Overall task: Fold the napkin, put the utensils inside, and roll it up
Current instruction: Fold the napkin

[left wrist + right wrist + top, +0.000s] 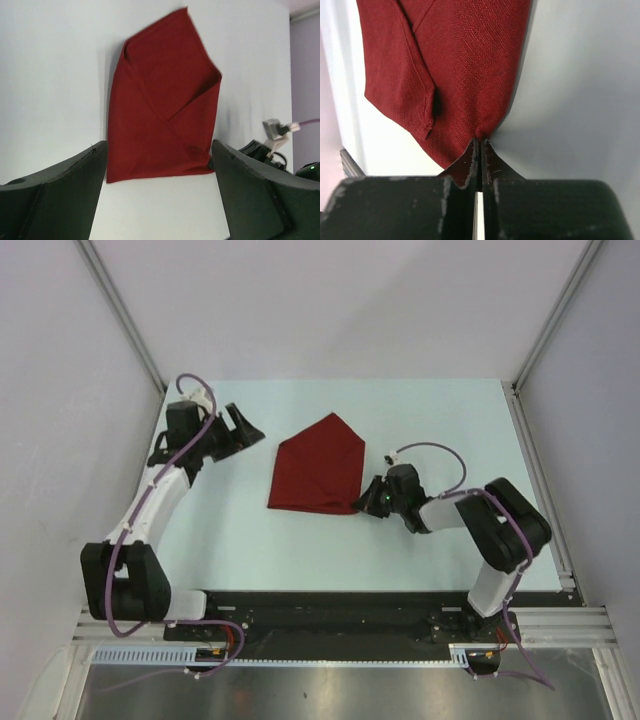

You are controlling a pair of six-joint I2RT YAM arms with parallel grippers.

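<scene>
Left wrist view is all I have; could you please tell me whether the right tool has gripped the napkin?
Observer: Yes, the right tool is shut on the napkin, and the cloth puckers at its tips.
Operator: Which part, please?
Observer: From above, its near right corner.
Operator: And my left tool?
Observer: The left tool sits open to the napkin's left, apart from it.
</scene>
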